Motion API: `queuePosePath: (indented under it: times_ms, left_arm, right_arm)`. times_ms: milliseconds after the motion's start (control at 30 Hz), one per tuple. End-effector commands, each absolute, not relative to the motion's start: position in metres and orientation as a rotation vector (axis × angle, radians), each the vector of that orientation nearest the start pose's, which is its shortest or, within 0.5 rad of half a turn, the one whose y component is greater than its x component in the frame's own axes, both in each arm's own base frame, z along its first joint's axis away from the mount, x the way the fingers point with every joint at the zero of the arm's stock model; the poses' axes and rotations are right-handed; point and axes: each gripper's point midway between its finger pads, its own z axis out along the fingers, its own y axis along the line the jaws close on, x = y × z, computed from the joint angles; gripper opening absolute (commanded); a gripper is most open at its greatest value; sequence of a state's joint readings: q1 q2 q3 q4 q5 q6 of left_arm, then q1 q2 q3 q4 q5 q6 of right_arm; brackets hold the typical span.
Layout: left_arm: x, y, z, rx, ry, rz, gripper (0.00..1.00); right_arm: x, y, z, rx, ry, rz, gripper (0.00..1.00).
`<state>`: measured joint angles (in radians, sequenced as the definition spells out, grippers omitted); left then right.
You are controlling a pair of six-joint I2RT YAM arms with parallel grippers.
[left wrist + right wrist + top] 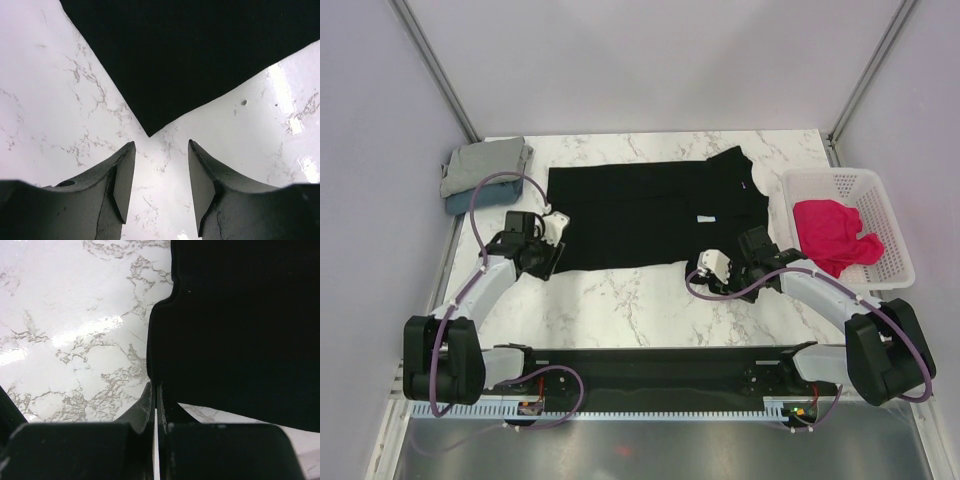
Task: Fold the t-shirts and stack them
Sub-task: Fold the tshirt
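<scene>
The black t-shirt [650, 215] is smooth, matt cloth that gives back no light. The grey t-shirt [485, 160] and the pink-red t-shirt [830, 232] are soft matt cloth too. The table [620, 300] is glossy and marble-patterned, with bright reflections. The basket [888, 222] is white plastic mesh.

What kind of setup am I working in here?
Probably a lab test cell rather than a home: a marble-patterned table enclosed by plain panels on metal posts, with a mounting rail along its near edge.
</scene>
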<state>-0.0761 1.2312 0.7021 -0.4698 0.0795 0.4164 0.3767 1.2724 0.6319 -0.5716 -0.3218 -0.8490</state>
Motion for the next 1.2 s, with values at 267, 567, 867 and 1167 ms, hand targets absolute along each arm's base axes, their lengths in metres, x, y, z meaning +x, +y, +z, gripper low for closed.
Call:
queuePosePath:
  times_ms: [267,567,867,1167]
  left_arm:
    - [0.28,-0.005,0.04,0.686,2.536,0.026,0.52]
    - [0.29,-0.005,0.018,0.695,2.58,-0.01,0.47]
    - [0.292,-0.004,0.013,0.696,2.577,-0.003,0.3]
    - [0.285,0.006,0.02,0.69,2.563,0.066,0.02]
  right_arm:
    - [0.224,0.117,0.04,-1.566,2.145,0.295,0.0]
    - [0.225,0.115,0.041,-1.559,2.149,0.281,0.0]
    - [0.224,0.114,0.038,-1.558,2.161,0.277,0.0]
    - [0.23,0.117,0.049,-1.505,2.139,0.267,0.0]
